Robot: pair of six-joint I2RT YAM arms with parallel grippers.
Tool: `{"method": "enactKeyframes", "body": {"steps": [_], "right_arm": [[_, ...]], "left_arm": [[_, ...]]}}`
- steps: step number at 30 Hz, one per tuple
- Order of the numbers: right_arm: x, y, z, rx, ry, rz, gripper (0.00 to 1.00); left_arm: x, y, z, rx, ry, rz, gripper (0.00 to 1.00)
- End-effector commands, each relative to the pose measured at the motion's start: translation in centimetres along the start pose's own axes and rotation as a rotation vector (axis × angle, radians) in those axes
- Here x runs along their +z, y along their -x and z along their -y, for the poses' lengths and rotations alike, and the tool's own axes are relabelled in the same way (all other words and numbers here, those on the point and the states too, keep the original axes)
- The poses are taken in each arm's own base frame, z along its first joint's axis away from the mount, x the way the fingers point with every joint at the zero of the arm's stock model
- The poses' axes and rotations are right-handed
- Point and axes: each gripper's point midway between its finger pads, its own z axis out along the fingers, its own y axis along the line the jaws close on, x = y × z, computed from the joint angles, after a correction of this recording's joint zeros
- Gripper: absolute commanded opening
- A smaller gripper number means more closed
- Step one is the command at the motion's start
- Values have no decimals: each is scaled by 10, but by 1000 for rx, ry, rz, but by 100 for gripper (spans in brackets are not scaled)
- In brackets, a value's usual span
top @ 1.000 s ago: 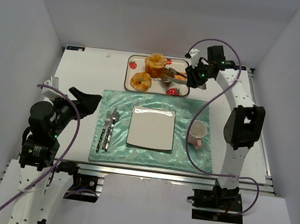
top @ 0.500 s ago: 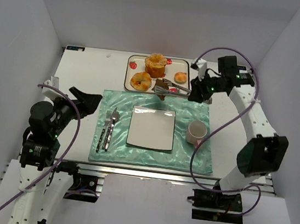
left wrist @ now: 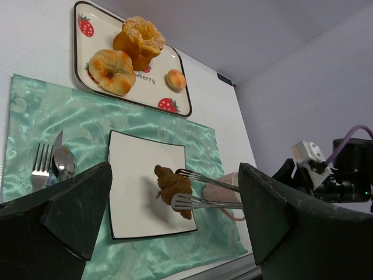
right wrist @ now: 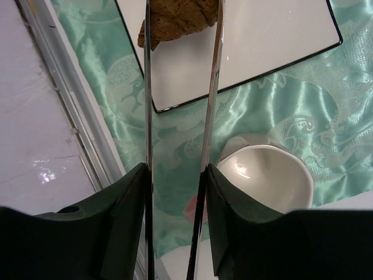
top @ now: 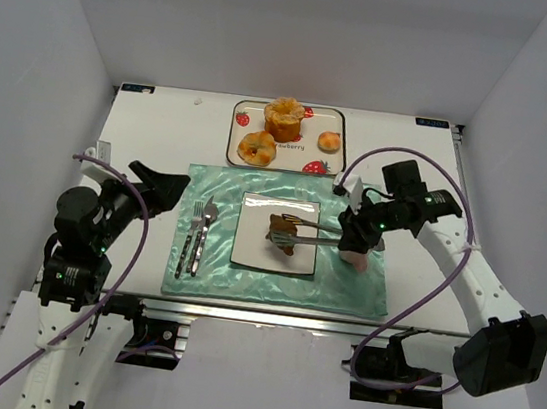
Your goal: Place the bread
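- The right gripper is clenched on the handle end of a pair of metal tongs, reaching in over the right edge of the white square plate.
- The 2 arms of the tongs pinch the bread between their tips.
- The bread, dark brown and rough, sits over the plate, right of its middle. Whether it touches the plate I cannot tell.
- A pink mug stands just beside the plate's right edge, under the right gripper.
- The left gripper hovers well to the left of the plate, its jaws released and wide apart, with nothing between them.
- A fork and a spoon lie side by side just left of the plate.
- The plate rests on a green placemat.
- Beyond the plate's far edge lies a strawberry-print tray with a tall golden bun, a ring-shaped pastry and a small round orange bun.
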Motion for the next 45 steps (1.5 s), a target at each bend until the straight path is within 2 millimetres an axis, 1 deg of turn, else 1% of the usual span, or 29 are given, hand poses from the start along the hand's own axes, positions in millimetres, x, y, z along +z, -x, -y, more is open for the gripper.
{"method": "enactKeyframes", "body": {"steps": [1,3,6,7,9,10,16,21,23,33,36,39,40,42,45], "right_arm": [[6,7,20,-22,-70,20,23],[7,8,28,-21,-95,13,24],[12,10,37,-21,-107,4,27],[14,11,39,-24,-108,-1,31],[16,12,43,-35,-120,-6,35],[17,13,43,-38,-117,-10,38],[22,12,37,-53,-100,-19,50],[21,13,34,-60,-91,-16,53],[19,14,33,-67,-93,-11,56],[15,19,32,-79,-94,1,56],[10,26,32,-90,-97,16,56],[0,43,30,-116,-107,60,55],[-7,53,31,-122,-120,83,55],[-15,66,29,-134,-126,117,55],[-29,82,34,-136,-163,161,55]], "left_arm": [[-4,-4,5,-5,-29,-8,98],[-7,-3,6,-7,-31,-2,98],[-13,-3,6,-7,-21,8,98],[-15,-3,5,-7,-17,8,98],[-19,-2,5,-8,-11,20,98],[-21,-4,4,-12,-3,15,98],[-26,-5,3,-26,1,26,98],[-24,-5,2,-32,-3,29,98],[-23,-5,2,-34,-4,28,98],[-19,-5,3,-26,-11,22,98],[-19,-5,3,-25,-10,21,98],[-19,-5,3,-25,-9,19,98],[-19,-6,2,-25,-8,18,98],[-19,-6,2,-25,-9,17,98],[-17,-8,0,-27,-7,13,98]]}}
